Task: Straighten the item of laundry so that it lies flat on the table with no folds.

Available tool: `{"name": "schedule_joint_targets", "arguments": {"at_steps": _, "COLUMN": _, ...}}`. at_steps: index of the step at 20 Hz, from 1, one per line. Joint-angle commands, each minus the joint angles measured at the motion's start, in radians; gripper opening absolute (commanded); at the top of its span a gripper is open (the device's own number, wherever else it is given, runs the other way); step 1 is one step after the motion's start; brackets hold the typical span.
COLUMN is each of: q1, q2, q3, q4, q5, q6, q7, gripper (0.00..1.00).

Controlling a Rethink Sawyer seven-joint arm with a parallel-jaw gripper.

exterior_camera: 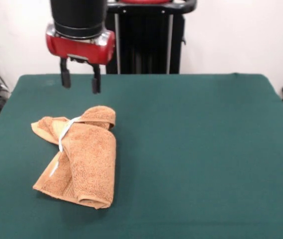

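Hovering open and empty, tool above folded towel, green table, white wall

A small orange-tan terry-cloth towel lies bunched and folded on the left half of a large rectangular table with a dark green felt-like top. The towel's thickest part is a fluffy roll doubled over itself, running from its middle toward the table's near edge. A flatter layer shows beneath it on the left. At the far end, a smaller fold curls over the top, and a rumpled corner sticks out to the left. A narrow white strip, seemingly a tag or hem, runs along one folded edge. The cloth-covered table stretches well beyond the towel on every side.
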Motion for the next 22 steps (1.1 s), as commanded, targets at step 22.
{"name": "schedule_joint_targets", "arguments": {"at_steps": 22, "q1": 0.038, "q2": 0.16, "q3": 0.046, "q4": 0.218, "q5": -0.086, "q6": -0.469, "q7": 0.043, "gripper": 1.0}}
